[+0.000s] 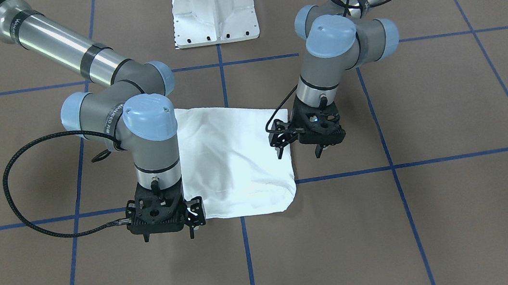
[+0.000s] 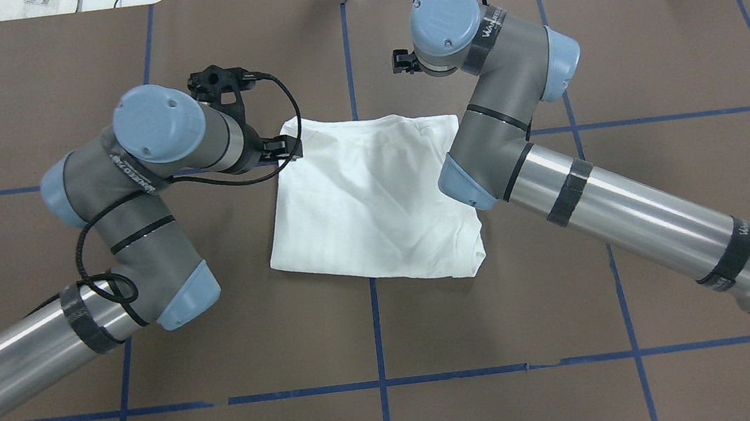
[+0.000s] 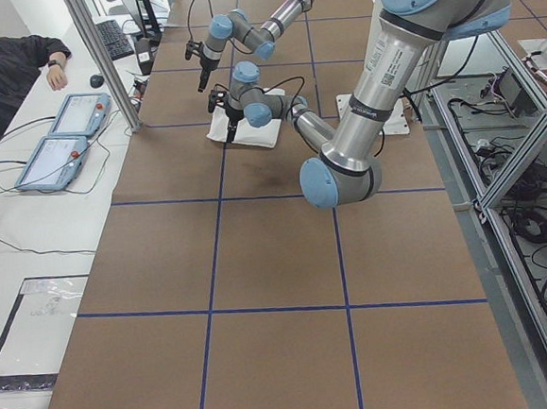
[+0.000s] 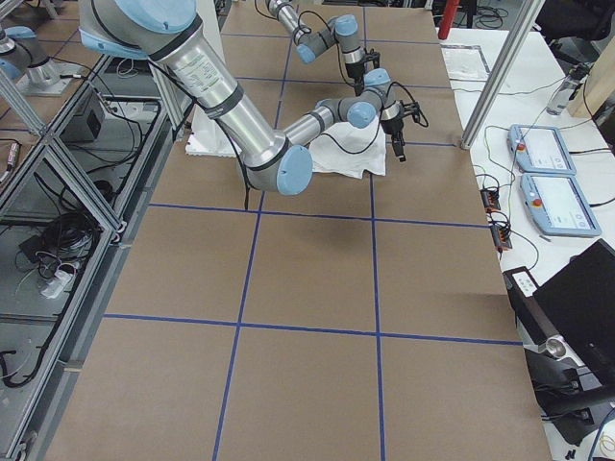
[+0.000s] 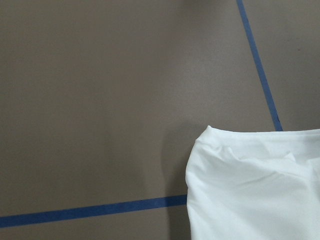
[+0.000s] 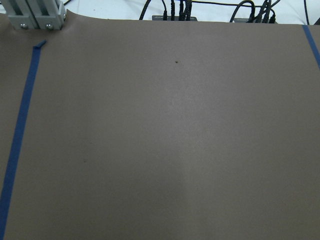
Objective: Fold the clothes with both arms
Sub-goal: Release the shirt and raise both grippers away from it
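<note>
Left jaws wide apart, empty, over one side edge of the T-shirt. Right jaws also spread, empty, beside the opposite operator-side corner. Shirt lies as a folded rectangle mid-surface. Probably flanking it to pinch edges for another fold.

Place: you are working in a robotics lab.
Table: brown mat-covered table marked with a blue tape grid.
Arms: two silver-and-grey jointed robot arms reach over it.
Frame: silver aluminium profile posts.
Controls: grey teach pendants with blue screens; tangled black cables.
</note>
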`<state>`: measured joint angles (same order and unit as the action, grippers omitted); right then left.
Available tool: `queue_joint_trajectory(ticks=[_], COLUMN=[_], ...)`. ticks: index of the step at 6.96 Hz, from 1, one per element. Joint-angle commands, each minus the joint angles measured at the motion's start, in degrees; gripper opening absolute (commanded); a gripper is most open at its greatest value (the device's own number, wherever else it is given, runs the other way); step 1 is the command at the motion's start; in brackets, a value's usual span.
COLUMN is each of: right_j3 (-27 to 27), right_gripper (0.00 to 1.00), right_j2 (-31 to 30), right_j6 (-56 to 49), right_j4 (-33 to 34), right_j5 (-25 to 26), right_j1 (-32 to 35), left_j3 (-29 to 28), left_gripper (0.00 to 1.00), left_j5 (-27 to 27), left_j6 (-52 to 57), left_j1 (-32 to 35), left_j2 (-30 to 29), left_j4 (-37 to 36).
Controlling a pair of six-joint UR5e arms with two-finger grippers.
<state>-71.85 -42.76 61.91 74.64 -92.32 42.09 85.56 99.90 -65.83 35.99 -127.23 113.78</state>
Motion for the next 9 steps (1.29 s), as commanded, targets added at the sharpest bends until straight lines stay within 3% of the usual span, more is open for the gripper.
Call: queue_joint_trajectory(ticks=[1,3,4,7,9], right_j3=[-6.6,-6.6,-6.6,-6.6,-6.6], right_gripper=[1.00,1.00,1.00,1.00,1.00], right_j2=[-4.8,-4.8,-4.9,-5.1,-5.1], right_j6=[-2.1,-2.1,-2.1,-2.1,-2.1], right_j4=[-0.1,0.0,0.0,0.0,0.0], right_j5=[-2.3,-2.3,-2.3,-2.2,-2.3], right_j1=[0.5,0.5,0.5,0.5,0.5], left_j3=[-5.6,-13.0,-16.4,-28.4,-28.4], left_gripper=[1.00,1.00,1.00,1.00,1.00], left_j5=[-3.1,-3.7,-8.1,-9.2,-10.3], left_j6=[-4.6,-9.5,-12.4,-12.6,-11.0], left_j1=[-3.1,-3.1,-2.8,5.4,6.6], left_j2=[-4.5,-9.2,-10.8,-13.0,-13.1], left_j4=[-0.1,0.0,0.9,8.0,8.1])
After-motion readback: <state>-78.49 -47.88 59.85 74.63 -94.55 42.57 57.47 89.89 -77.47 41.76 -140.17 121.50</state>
